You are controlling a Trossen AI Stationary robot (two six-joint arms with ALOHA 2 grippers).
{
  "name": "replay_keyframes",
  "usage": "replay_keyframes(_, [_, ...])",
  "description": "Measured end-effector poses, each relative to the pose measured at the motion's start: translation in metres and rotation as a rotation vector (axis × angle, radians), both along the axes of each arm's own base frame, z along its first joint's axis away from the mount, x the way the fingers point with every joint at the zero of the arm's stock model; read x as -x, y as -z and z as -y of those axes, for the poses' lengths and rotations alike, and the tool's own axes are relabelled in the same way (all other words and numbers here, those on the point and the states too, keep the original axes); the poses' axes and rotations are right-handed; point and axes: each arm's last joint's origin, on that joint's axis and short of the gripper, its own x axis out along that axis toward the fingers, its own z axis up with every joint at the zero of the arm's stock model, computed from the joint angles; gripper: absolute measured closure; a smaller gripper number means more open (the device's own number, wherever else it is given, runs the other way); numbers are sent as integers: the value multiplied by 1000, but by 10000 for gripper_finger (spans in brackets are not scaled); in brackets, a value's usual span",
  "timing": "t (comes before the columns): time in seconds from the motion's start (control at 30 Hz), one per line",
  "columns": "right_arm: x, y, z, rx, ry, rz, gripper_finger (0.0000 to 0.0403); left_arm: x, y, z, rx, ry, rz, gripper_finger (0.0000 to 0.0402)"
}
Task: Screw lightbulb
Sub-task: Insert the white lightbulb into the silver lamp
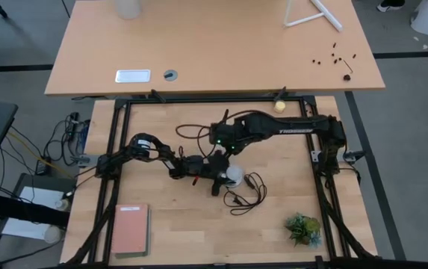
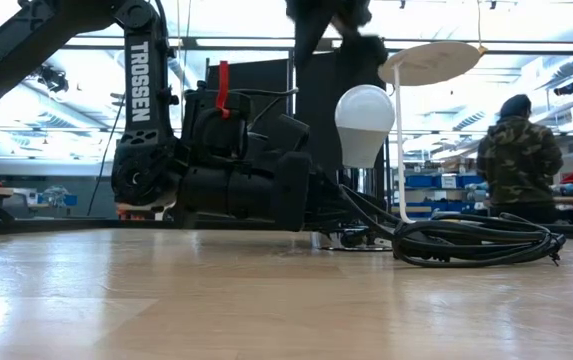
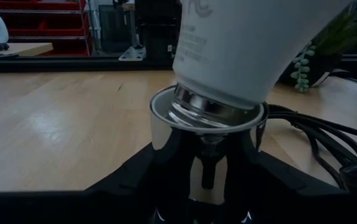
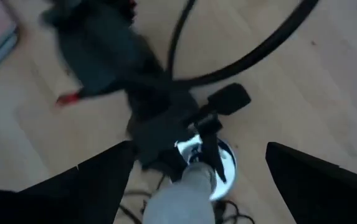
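The white lightbulb (image 2: 363, 120) stands with its threaded metal base (image 3: 210, 112) in the mouth of the silver socket (image 3: 190, 134), leaning a little to one side. In the high view the lightbulb (image 1: 234, 174) is at mid-table. My left gripper (image 1: 215, 178) reaches in level from the table's left and is shut on the socket. My right gripper (image 4: 198, 149) hangs open above the lightbulb (image 4: 181, 199), pointing steeply down, its fingers wide apart and touching nothing; in the low view it (image 2: 336, 18) is at the top edge. My left gripper pinches the silver socket's round wall (image 3: 166, 140) between its two fingers (image 3: 128, 180), one on each side. The fingers come level from the table's left. The socket stands upright, mouth up, with the lightbulb's base in it; what its underside rests on is hidden.
The socket's black cord (image 2: 471, 243) lies coiled on the table right of the lightbulb. A pink notebook (image 1: 130, 228) lies near the front left, a small plant (image 1: 303, 228) near the front right, a yellowish ball (image 1: 279, 105) at the far edge. A person (image 2: 514, 155) stands in the room beyond.
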Motion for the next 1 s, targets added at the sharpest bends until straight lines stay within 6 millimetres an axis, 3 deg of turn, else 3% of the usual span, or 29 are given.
replay_keyframes(0.13, [8, -18, -20, 69, -163, -28, 34, 0, 0, 0, 0, 0, 0, 213])
replay_keyframes(0.43, [16, -17, -63, 399, -705, -128, 55, 0, 0, 0, 5, 2, 3, 213])
replay_keyframes(0.63, [18, -16, -61, 382, -755, -154, 56, 1, 0, -1, 19, 3, 3, 213])
replay_keyframes(1.0, [4, 21, -63, 338, -970, -323, 46, 1, 0, -1, 26, -3, 2, 213])
